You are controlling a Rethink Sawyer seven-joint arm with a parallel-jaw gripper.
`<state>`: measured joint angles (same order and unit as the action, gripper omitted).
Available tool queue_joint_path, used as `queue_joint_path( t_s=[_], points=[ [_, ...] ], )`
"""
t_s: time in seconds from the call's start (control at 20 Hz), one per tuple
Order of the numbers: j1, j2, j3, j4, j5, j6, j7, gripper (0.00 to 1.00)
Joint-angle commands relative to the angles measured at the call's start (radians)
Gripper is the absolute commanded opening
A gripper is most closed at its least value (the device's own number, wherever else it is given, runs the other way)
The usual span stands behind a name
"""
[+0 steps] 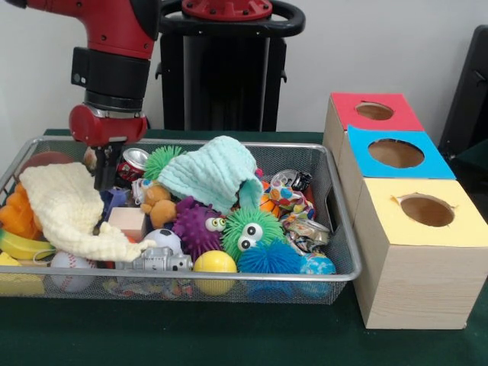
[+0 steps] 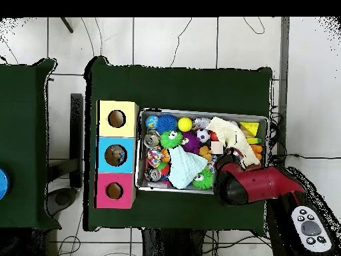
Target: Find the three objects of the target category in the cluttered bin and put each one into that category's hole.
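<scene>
Reaching down into the wire bin, the gripper hangs at the bin's left end in the front view, beside the cream knitted cloth and just in front of a red can; whether its claw is apart or together cannot be told. Spiky toys, a purple one, a green one with eyes and a blue one, lie mid-bin below the mint cloth. Just right of the bin stand the red-topped box, blue-topped box and yellow-topped box, each with a round hole.

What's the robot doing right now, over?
Gripper down inside wire bin, fingers unclear. Cream cloth beside it, covering toys. Three box holes waiting; target category unknown.
</scene>
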<state>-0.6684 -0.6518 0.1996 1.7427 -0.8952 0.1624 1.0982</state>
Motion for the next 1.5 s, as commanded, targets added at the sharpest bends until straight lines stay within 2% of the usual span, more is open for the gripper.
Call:
queue_joint_path(
  t_s=[0.05, 0.65, 1.15, 1.5],
  points=[
    [0.02, 0.025, -0.044, -0.076, -0.043, -0.035, 0.126, 0.0],
    [0.064, 0.034, -0.098, -0.108, -0.05, -0.026, 0.109, 0.0],
    [0.101, 0.07, -0.171, -0.123, -0.042, -0.118, 0.157, 0.0],
    [0.127, 0.129, -0.225, -0.127, -0.013, -0.199, 0.179, 0.0]
  ],
)
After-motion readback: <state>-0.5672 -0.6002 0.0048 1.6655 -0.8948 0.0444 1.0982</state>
